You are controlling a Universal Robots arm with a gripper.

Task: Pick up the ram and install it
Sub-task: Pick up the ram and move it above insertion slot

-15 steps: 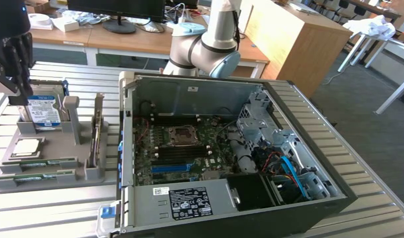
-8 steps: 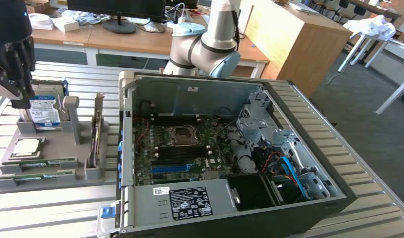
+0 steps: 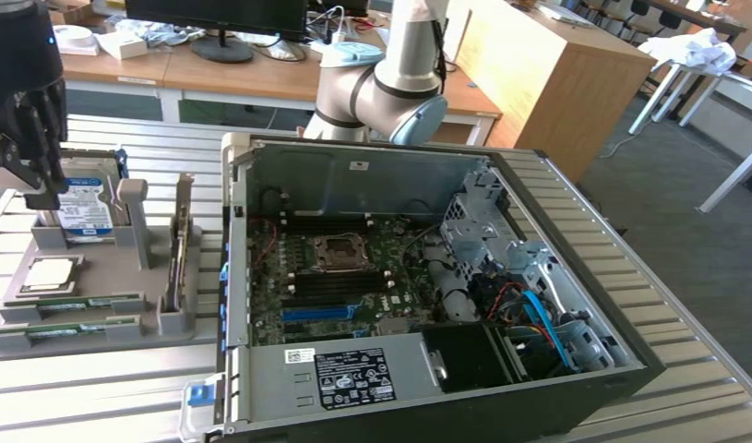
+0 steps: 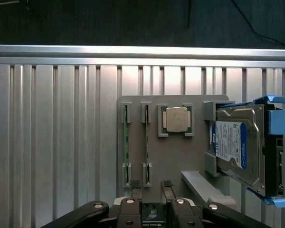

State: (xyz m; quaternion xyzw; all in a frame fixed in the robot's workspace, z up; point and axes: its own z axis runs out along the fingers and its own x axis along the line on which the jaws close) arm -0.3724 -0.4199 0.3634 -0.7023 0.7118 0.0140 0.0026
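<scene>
The exterior view takes in part of the bench. The gripper (image 3: 37, 180) hangs over the far end of the grey holder (image 3: 105, 268), at the exterior view's left. The open computer case (image 3: 351, 180) lies just beside the holder, with its motherboard (image 3: 339, 277) exposed. The robot arm (image 3: 400, 83) rises behind the case.

The wrist view looks straight down on the holder (image 4: 175, 156) and shows the jaws standing apart with nothing between them. Here the gripper (image 4: 151, 185) hovers at the holder's edge, its tips on either side of the line of one stick.

That stick is the ram (image 4: 146, 142), which sits in its slot in the holder next to the processor (image 4: 175, 118). In the exterior view the ram (image 3: 74, 303) lies just in front of the processor (image 3: 50, 274). A second ram stick (image 4: 126, 142) rests in the parallel slot, at the holder's outer edge (image 3: 62, 326).

One hard drive (image 4: 237, 147) with a blue label stands tilted in a bracket at the holder's other side, directly below the gripper in the exterior view (image 3: 87, 208). One expansion card (image 3: 176, 245) stands on edge between the sticks and the case.

The count is two ram sticks, one processor, one drive and one card, all on the slatted metal tabletop (image 4: 61, 142).
</scene>
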